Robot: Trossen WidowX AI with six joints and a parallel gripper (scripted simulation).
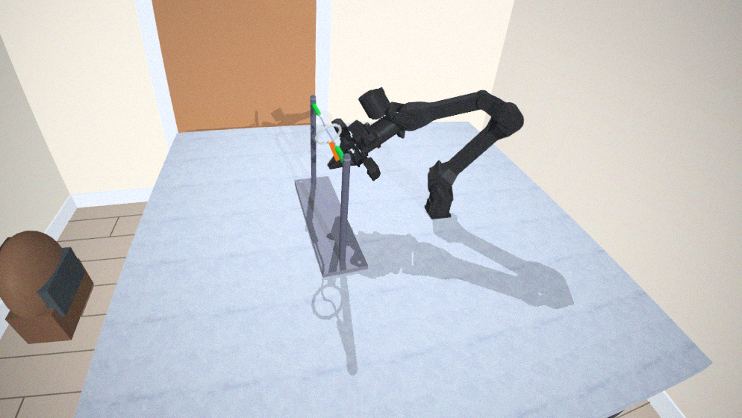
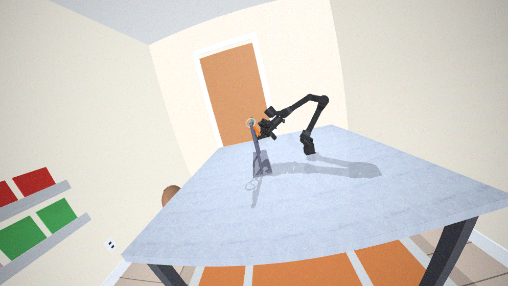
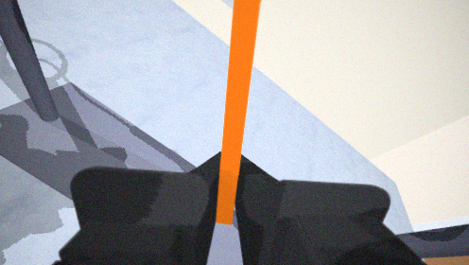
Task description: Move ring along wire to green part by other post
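The white ring surrounds the thin grey wire between its green ends. Whether it touches the wire is too small to tell. The orange handle slants down from the ring. My gripper is shut on the handle's lower end. In the top view, the near green part lies close beside the handle, at the near post. The far green part is at the far post. The ring is outside the wrist view.
The posts stand on a flat grey base on the pale blue table. The near post is close to my fingers in the top view. My arm reaches in from the right. A brown round object stands beyond the table's left edge.
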